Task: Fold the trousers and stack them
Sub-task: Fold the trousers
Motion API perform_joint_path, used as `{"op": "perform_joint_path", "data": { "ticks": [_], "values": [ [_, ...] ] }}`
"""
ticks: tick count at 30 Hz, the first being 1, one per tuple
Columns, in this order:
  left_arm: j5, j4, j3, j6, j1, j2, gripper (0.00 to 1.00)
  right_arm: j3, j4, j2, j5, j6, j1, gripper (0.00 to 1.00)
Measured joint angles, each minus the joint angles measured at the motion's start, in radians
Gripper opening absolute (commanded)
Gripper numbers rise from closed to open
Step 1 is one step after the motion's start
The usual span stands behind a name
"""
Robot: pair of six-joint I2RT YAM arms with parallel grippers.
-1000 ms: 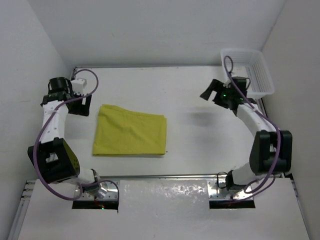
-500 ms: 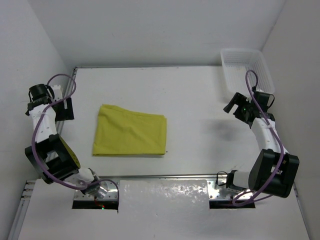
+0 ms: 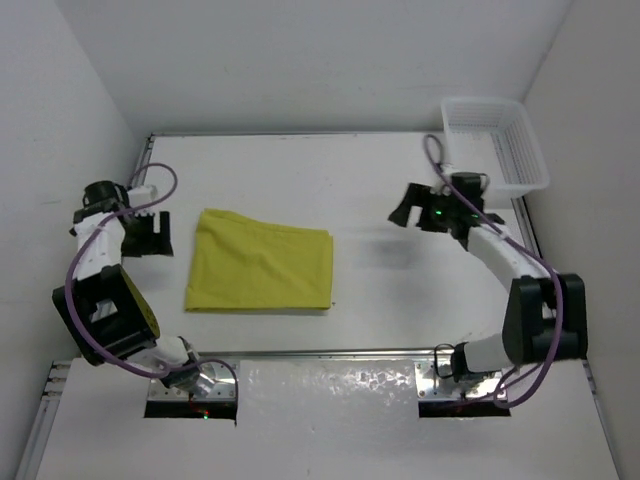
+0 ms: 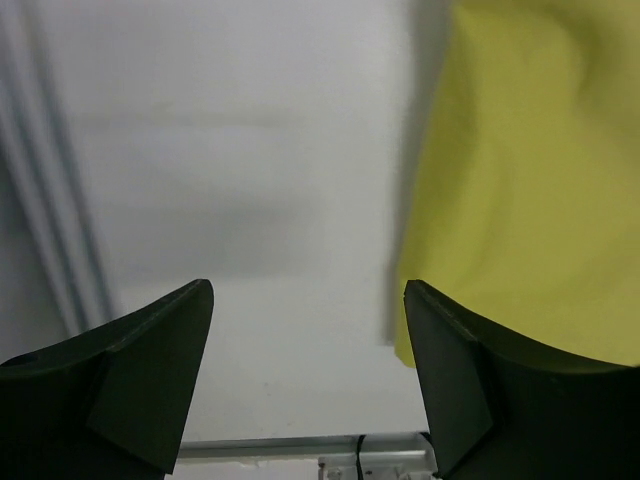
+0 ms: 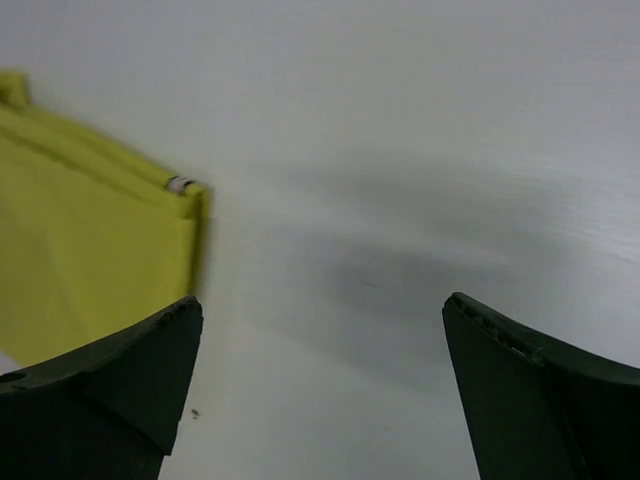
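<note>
Top view: trousers [image 3: 260, 262] folded flat, left of centre on the table [image 3: 390, 300], long axis left-right; left gripper [image 3: 150, 235] open and empty just beside their left edge, right gripper [image 3: 405, 210] wide open, well apart to the right, so left is nearer. Left wrist: cloth edge just right of the fingers [image 4: 150, 370], nothing between them. Right wrist: only here a speck of striped trim [image 5: 180, 184] shows at the cloth corner

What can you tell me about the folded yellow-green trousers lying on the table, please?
The mustard yellow-green cloth trousers lie folded into a flat, roughly rectangular bundle on the left half of the white table, with soft creases across the top and layered edges along the right side. A speck of dark-and-white trim peeks out at one corner in the right wrist view. Only the table touches them.
</note>
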Motion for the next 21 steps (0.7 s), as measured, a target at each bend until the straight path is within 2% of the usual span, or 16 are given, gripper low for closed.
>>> {"op": "perform_joint_path", "data": {
  "ticks": [3,4,6,10,16,19,21],
  "values": [
    [0.020,-0.027,-0.082,0.050,-0.076,0.001,0.79,0.138,-0.015,0.140,-0.015,-0.041,0.190,0.96],
    [0.025,-0.037,-0.112,0.067,-0.101,0.001,0.80,0.210,-0.026,0.202,-0.023,-0.057,0.245,0.90],
    [0.023,-0.053,-0.182,0.101,-0.125,0.001,0.81,0.388,-0.052,0.344,-0.032,-0.097,0.326,0.85],
    [0.018,-0.063,-0.251,0.146,-0.126,0.013,0.82,0.687,-0.101,0.593,-0.050,-0.158,0.410,0.89],
    [0.013,-0.002,-0.270,0.155,-0.128,0.122,0.82,1.121,-0.243,0.968,-0.145,-0.265,0.520,0.85],
    [0.012,-0.008,-0.251,0.142,-0.130,0.146,0.77,1.157,-0.287,1.062,-0.240,-0.291,0.576,0.81],
    [0.012,-0.011,-0.244,0.141,-0.130,0.157,0.70,1.136,-0.295,1.080,-0.309,-0.308,0.608,0.73]
  ]
}}
